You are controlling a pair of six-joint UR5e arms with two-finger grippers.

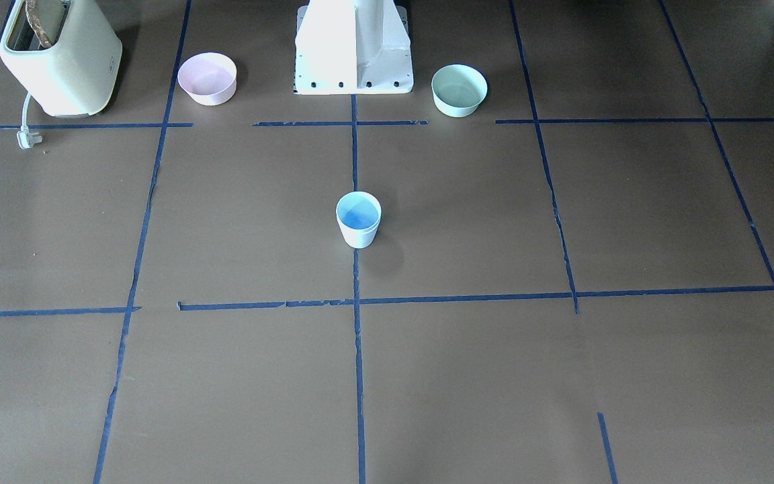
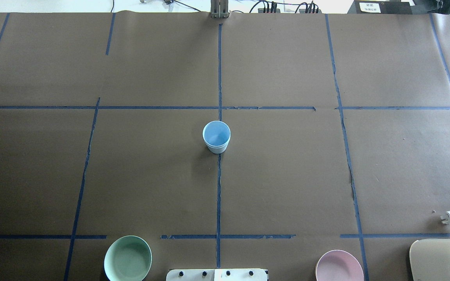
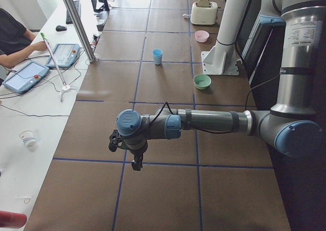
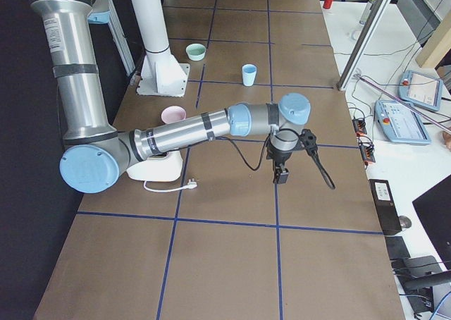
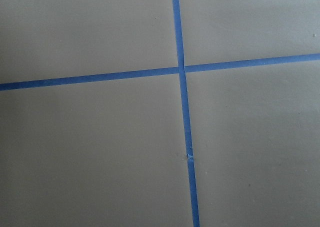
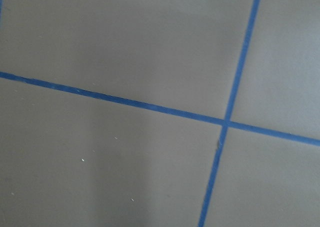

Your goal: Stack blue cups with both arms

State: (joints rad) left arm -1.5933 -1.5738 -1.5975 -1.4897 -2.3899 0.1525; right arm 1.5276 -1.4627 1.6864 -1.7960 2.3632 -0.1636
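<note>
I see one blue cup [image 1: 358, 222] standing up in the middle of the worktop [image 1: 494, 370], right on a line of blue tape [image 1: 358, 376]. It sits alone, well apart from the pink bowl [image 1: 207, 78] and the green bowl [image 1: 459, 89], which are by my white post [image 1: 353, 47]. A toaster [image 1: 61, 57] is off in a corner. I look for a second cup and find none on its own. Maybe it sits inside the first one, and then the stack would be done. But the cup is too small in the pictures for me to be sure.

My left pincer [image 3: 136, 162] hangs over bare worktop, far from the cup. My right pincer [image 4: 280, 175] does the same at the other end. I see nothing held in either one. I only see them from the side, but their fingers are apart. My two wrist eyes show just brown paper and tape.

I think the cup is light and made of thin, stiff plastic. It looks smooth, so it could slip, and a bump could tip it over. It is wider at the top than at the bottom. If I must pick it up, I would take hold of the wall near the rim, one finger inside and one outside, and squeeze softly.
</note>
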